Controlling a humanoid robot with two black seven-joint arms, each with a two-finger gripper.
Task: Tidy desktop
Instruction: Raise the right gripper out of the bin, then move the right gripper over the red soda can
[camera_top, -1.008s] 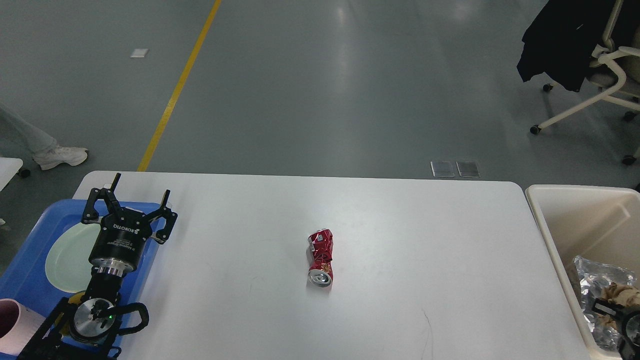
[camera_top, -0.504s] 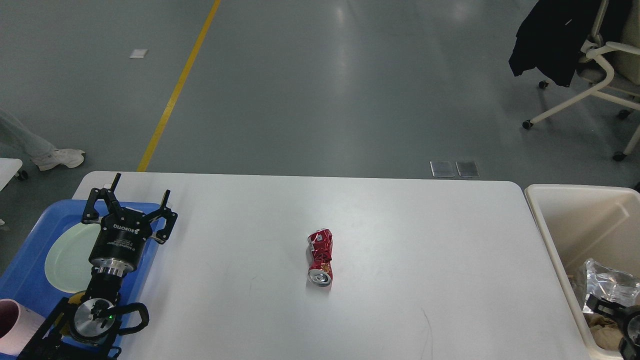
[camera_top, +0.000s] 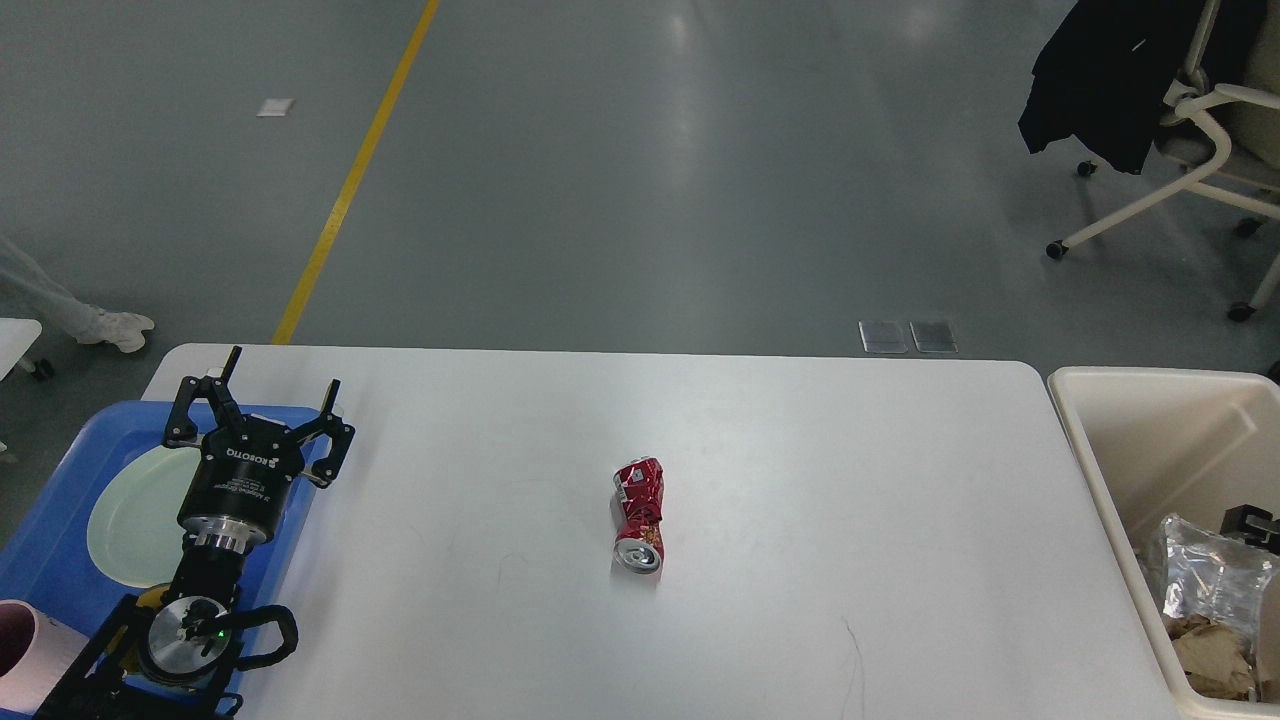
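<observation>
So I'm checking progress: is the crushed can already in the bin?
No, the can lies on the desktop, apart from the bin.

The white desktop (camera_top: 800, 480) carries a crushed red can (camera_top: 639, 515) lying mid-table and, seemingly overhanging, a blue tray (camera_top: 60, 560).

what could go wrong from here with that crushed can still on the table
1. The crushed red can lies on its side in the middle of the desktop; a fingertip nudge might roll or skid it instead of seating it between the fingers.
2. The left gripper hangs open over the blue tray and green plate, so a low sweep toward the can could clip them.
3. The cream bin is far right, a long carry.
</observation>
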